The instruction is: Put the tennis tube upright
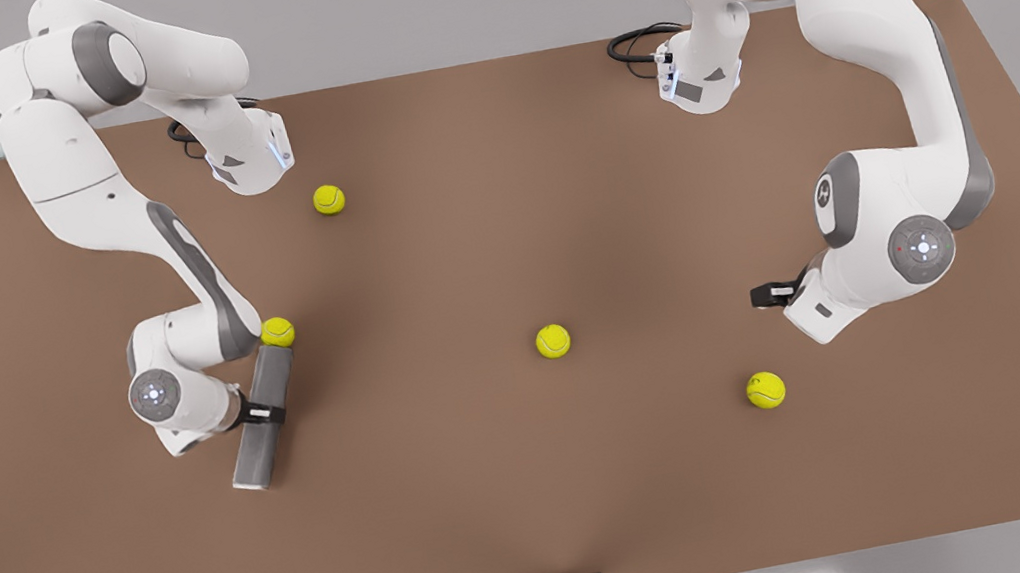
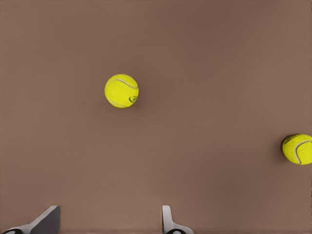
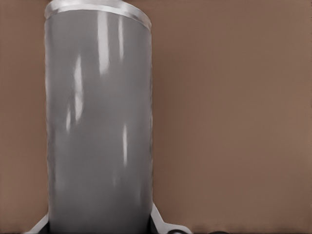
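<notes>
Tube: the tennis tube [image 1: 263,418] lies flat on the brown table [image 1: 520,487], at the front view's left, long axis running near-to-far with a slight tilt. Dark grey, glossy; silvery rim [image 3: 97,9] visible at 1 end in the right wrist view.

Right gripper: the right gripper [image 1: 258,414] sits at the tube's middle, on the arm at the front view's left. Black fingers straddle the cylinder. In the right wrist view the tube [image 3: 97,126] fills the gap between the 2 fingertips [image 3: 163,225], which bracket it on either side and appear pressed against it.

Left gripper: the left gripper [image 1: 771,294] hangs above bare table at the front view's right, well apart from the tube. In the left wrist view its 2 fingers [image 2: 168,222] stand apart, nothing between them. This arm waits.

Balls: 4 yellow-green tennis balls on the table.
- Ball 1 [image 1: 277,332]: at the tube's far end, just beside the right arm's forearm.
- Ball 2 [image 1: 329,199]: far side, left half.
- Ball 3 [image 1: 553,341]: near the table's centre; likely the one at the picture edge in the left wrist view [image 2: 297,148].
- Ball 4 [image 1: 765,390]: near side, near the left gripper; seen in the left wrist view [image 2: 122,90].

Cables: black cable loop [image 1: 640,41] at the far edge by the arm base.
</notes>
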Robot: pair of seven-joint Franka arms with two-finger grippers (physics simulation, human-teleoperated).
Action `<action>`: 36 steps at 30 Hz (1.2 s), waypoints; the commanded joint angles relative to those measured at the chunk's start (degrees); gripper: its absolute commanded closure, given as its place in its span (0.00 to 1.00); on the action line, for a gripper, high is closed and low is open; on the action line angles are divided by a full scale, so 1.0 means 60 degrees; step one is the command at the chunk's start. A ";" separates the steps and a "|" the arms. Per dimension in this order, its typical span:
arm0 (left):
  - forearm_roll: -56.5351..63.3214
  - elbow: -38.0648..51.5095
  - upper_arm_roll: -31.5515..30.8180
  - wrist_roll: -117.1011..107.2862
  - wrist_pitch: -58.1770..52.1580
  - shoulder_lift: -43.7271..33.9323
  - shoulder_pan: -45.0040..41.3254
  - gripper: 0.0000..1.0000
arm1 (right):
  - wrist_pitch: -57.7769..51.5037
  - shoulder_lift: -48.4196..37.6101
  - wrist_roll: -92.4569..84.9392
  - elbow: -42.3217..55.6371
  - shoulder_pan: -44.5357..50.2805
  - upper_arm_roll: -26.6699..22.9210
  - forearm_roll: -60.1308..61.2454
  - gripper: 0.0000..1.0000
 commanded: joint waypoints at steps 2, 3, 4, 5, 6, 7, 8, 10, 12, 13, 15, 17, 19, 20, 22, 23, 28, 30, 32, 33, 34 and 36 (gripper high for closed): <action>-0.0004 0.0000 0.0000 0.0014 -0.0005 -0.0003 0.0014 0.01 | 0.0120 -0.0233 -0.0783 -0.0131 0.0014 0.0016 0.1139 0.22; -0.0004 0.0000 0.0000 0.0014 -0.0005 -0.0018 0.0000 0.01 | 0.0061 -0.0409 -0.0783 -0.0176 0.0014 0.0103 0.1139 0.22; -0.0004 0.0000 0.0000 0.0029 -0.0005 -0.0018 0.0044 0.01 | -0.0086 -0.0541 -0.0783 -0.0176 0.0057 0.0177 0.1154 0.22; 0.0010 0.0000 0.0000 0.0044 -0.0005 -0.0018 0.0029 0.01 | -0.0100 -0.0688 -0.0783 -0.0176 0.0116 0.0279 0.1154 0.22; 0.0010 0.0000 0.0000 0.0014 -0.0005 -0.0033 0.0014 0.01 | -0.0100 -0.0775 -0.0769 -0.0161 0.0043 0.0543 0.1154 0.22; -0.0004 0.0000 0.0000 0.0000 -0.0005 -0.0033 0.0000 0.01 | -0.0188 -0.0878 -0.0769 -0.0132 0.0087 0.0602 0.1198 0.22; -0.0004 0.0000 -0.0015 -0.0073 -0.0005 -0.0047 0.0000 0.01 | -0.0203 -0.0966 -0.0783 -0.0132 0.0073 0.0777 0.1212 0.22; -0.0004 0.0015 -0.0015 -0.0059 -0.0005 -0.0047 0.0014 0.01 | -0.0305 -0.1215 -0.0783 -0.0117 0.0087 0.1217 0.1242 0.21; 0.0010 0.0147 0.0000 -0.0059 -0.0107 -0.0033 0.0029 0.01 | -0.0364 -0.1259 -0.0798 -0.0044 0.0116 0.1642 0.1227 0.21; 0.0025 0.0219 0.0000 -0.0044 -0.0210 -0.0018 0.0088 0.01 | -0.0364 -0.1273 -0.0827 -0.0029 0.0131 0.1861 0.1227 0.21; 0.0069 0.0352 0.0044 0.0044 -0.0224 -0.0018 0.0102 0.01 | -0.0349 -0.1230 -0.0857 0.0117 0.0189 0.2432 0.1213 0.21; 0.0025 0.0352 0.0044 0.0058 -0.0224 -0.0018 0.0103 0.01 | -0.0320 -0.1200 -0.0856 0.0322 0.0775 0.2462 0.1198 0.21; 0.0010 0.0352 0.0044 0.0058 -0.0224 -0.0003 0.0117 0.01 | -0.0218 -0.1215 -0.0857 0.0366 0.1376 0.2462 0.1169 0.21; -0.0004 0.0352 0.0044 0.0058 -0.0210 -0.0003 0.0102 0.01 | -0.0217 -0.1215 -0.0857 0.0381 0.1683 0.2462 0.1154 0.21; -0.0004 0.0352 0.0015 -0.0015 -0.0224 -0.0018 0.0088 0.01 | -0.0173 -0.1186 -0.0915 0.0513 0.2342 0.2462 0.1139 0.21; -0.0004 0.0352 0.0015 -0.0015 -0.0370 -0.0018 0.0088 0.01 | -0.0173 -0.1142 -0.1032 0.0586 0.2679 0.2462 0.1139 0.21; -0.0004 0.0425 0.0015 -0.0030 -0.0488 -0.0033 0.0102 0.01 | -0.0261 0.0469 -0.1662 0.2753 0.4320 0.2462 0.0041 0.21; 0.0054 0.0440 0.0015 -0.0001 -0.0503 -0.0047 0.0117 0.01 | -0.0261 0.1172 -0.2058 0.3662 0.4804 0.2433 -0.0326 0.21; 0.0040 0.0469 0.0015 0.0058 -0.0634 -0.0267 0.0102 0.01 | -0.0188 0.1860 -0.2072 0.4467 0.5302 0.2360 -0.1072 0.21; 0.0098 0.0469 0.0000 0.0087 -0.0649 -0.0326 0.0102 0.01 | -0.0173 0.2198 -0.2072 0.4907 0.5565 0.2360 -0.1541 0.21; 0.0113 0.0469 0.0015 0.0409 -0.0649 -0.0443 0.0117 0.01 | -0.0159 0.2505 -0.2437 0.5200 0.5770 0.2345 -0.1819 0.21; 0.0127 0.0469 0.0000 0.0542 -0.0913 -0.0633 0.0117 0.01 | 0.0075 0.2828 -0.3565 0.5464 0.5976 0.2345 -0.2668 0.21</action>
